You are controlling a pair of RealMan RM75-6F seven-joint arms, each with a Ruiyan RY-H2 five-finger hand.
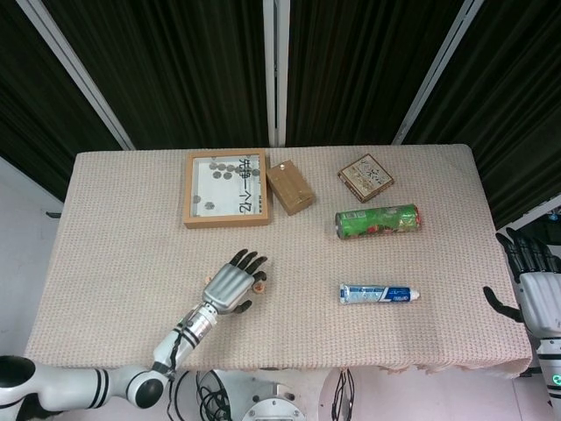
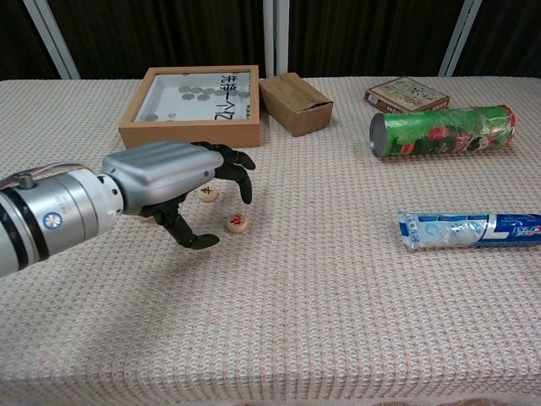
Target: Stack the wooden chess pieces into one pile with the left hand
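Left hand (image 2: 173, 182): over the tabletop (image 2: 279, 338) left of centre, fingers spread and curved downward, empty; dark fingertips (image 2: 243, 180) hang just above the pieces.

Wooden chess pieces: three visible, flat on the cloth and apart, unstacked. One with a red mark (image 2: 237, 222) lies just beyond the fingertips; a second (image 2: 208, 194) is partly hidden behind the hand. A third shows partly at the hand's left side.

Toothpaste tube (image 2: 471, 229): one, lying flat toward the right edge.

Green cylindrical can (image 2: 443, 130): one, on its side, farther back right.

Right hand (image 1: 538, 289): off the right edge, fingers apart, empty.

Wooden tray (image 2: 191, 126): one, far left-centre, holding a printed sheet with round discs.

Cardboard box (image 2: 295, 102): one, just beside the tray.

Small patterned box (image 2: 407, 94): one, far right.
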